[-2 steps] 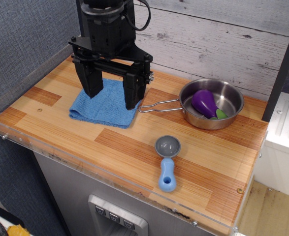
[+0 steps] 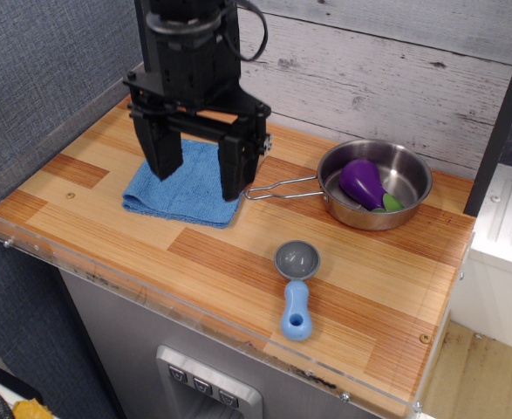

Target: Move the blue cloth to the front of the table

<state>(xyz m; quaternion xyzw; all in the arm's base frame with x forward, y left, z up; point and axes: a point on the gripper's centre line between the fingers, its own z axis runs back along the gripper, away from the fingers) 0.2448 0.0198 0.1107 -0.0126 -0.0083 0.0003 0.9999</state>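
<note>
steel pan [image 2: 395, 196]: purple eggplant [image 2: 363, 182] inside | table [image 2: 238, 253]: blue cloth [image 2: 188, 185]

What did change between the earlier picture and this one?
The gripper did not move in the picture, with its jaws open over the blue cloth; nothing was taken hold of. The cloth, the steel pan with the purple eggplant, and the scoop stayed in place.

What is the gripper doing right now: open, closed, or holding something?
Gripper: open, fingers spread wide over the blue cloth, holding nothing.
</note>
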